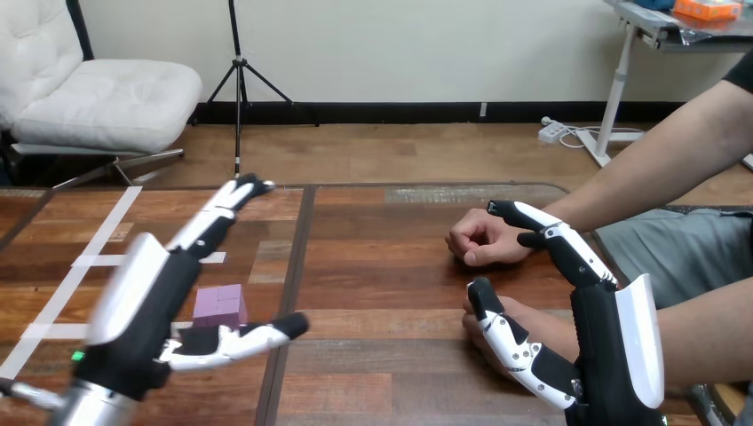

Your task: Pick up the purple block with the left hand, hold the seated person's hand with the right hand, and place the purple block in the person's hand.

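The brown wooden tabletop (391, 266) is made of long planks in light and dark brown. A thin dark line (291, 284) runs across it from the far edge to the near edge, a little left of the middle. White tape strips (96, 232) lie flat near the left edge and make a few crossing lines.

The small purple cube-shaped block (221, 304) sits on the tabletop in the near left part, just left of the dark line and beside the tape. The robot's left hand (155, 284) is over this spot. Its fingers are straight and point toward the far edge, and its thumb sticks out toward the dark line. The block shows in the gap between the fingers and the thumb. The hand is not closed on it, and I cannot tell if the hand touches it.

The person's two hands rest near the right edge. The person's hand nearer the far edge (479, 238) is curled in a loose fist. The person's hand nearer the near edge (524, 312) lies lower down.

The robot's right hand (608, 333) is spread wide, not gripping. Its straight fingers reach toward the fist. Its thumb lies over the person's nearer hand, but I cannot tell if they touch.
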